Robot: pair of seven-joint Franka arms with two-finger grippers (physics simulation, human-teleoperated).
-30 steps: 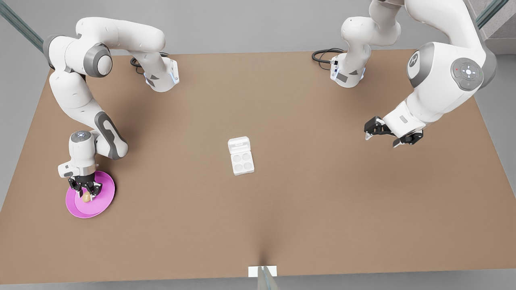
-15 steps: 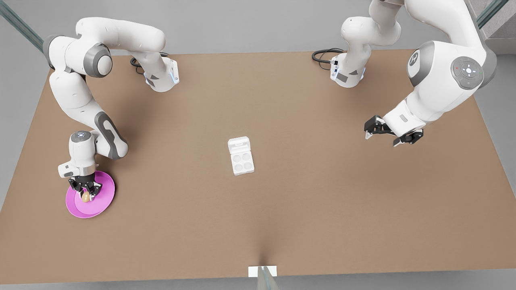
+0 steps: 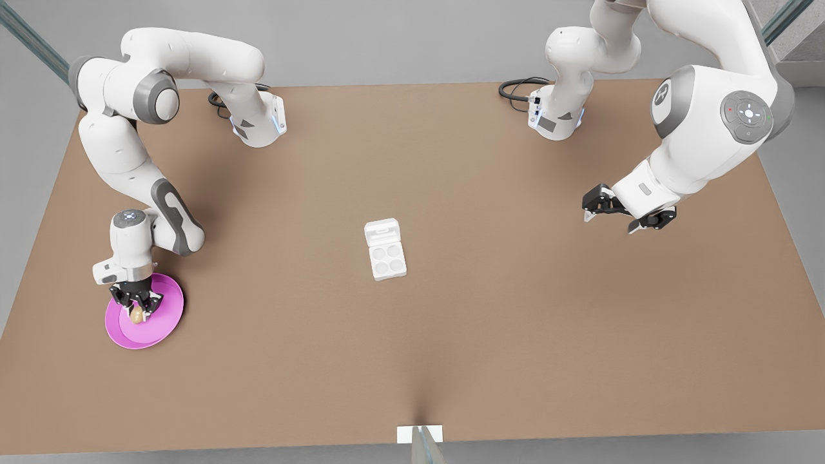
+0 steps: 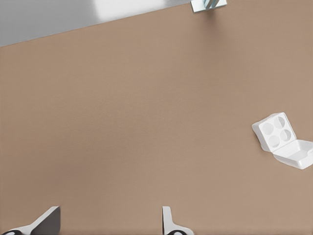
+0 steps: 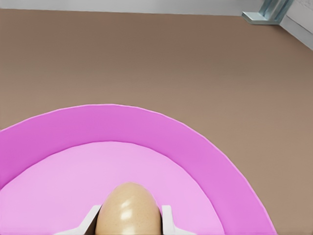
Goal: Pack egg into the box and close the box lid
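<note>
Egg (image 5: 128, 208) sits between my right claw's (image 3: 137, 308) closed fingers on the pink plate (image 3: 169, 308), far left; box (image 3: 385, 249) lies rightward, mid-table. My left claw (image 3: 606, 214) waits open.

Right end effector (image 3: 137, 309) closed around egg (image 3: 137, 315) over pink plate (image 3: 164, 320). Left end effector (image 3: 609, 219) open above desk (image 3: 451, 335), box (image 3: 385, 250) well apart, lid open.

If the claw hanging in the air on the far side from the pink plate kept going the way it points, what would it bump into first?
Probably just the bare table. The left gripper hangs open, angled down over empty brown surface; the box lies off to one side of its line. Depth is hard to judge, so that is a guess.
</note>
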